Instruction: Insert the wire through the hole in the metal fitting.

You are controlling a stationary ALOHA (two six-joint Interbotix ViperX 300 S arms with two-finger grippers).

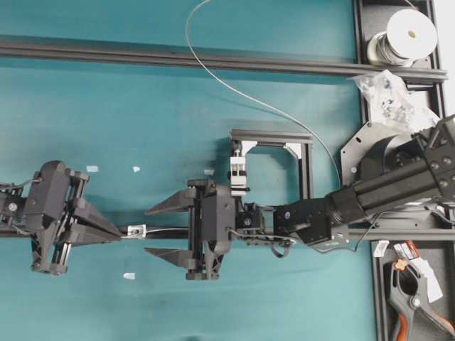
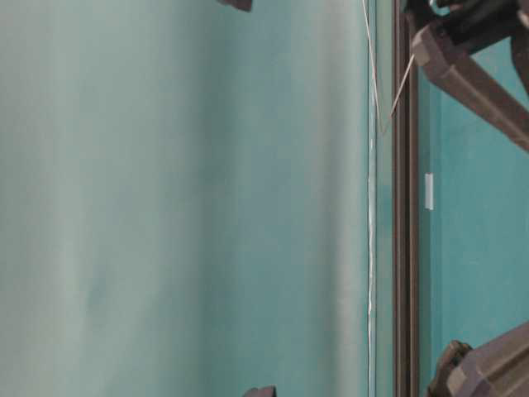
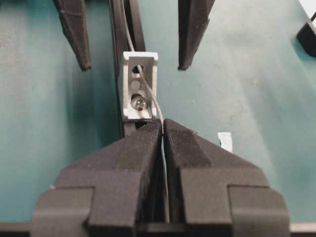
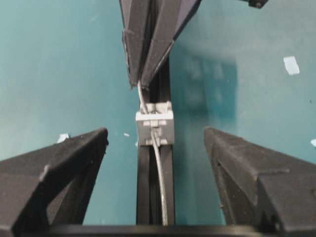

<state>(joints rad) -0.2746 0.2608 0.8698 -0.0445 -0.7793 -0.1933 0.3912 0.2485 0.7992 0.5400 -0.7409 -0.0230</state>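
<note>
Two tools flank the metal fitting [image 1: 136, 231]: left tool [image 1: 117, 232] pinches the wire [image 3: 148, 86], right tool [image 1: 158, 231] gapes.

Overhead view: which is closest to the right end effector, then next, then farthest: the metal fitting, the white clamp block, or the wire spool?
Measured from the right end effector:
1. Metal fitting, just left of its open fingertips, on the dark rail.
2. White clamp block, up and to the right, inside the black frame.
3. Wire spool, far off in the top right corner.
</note>
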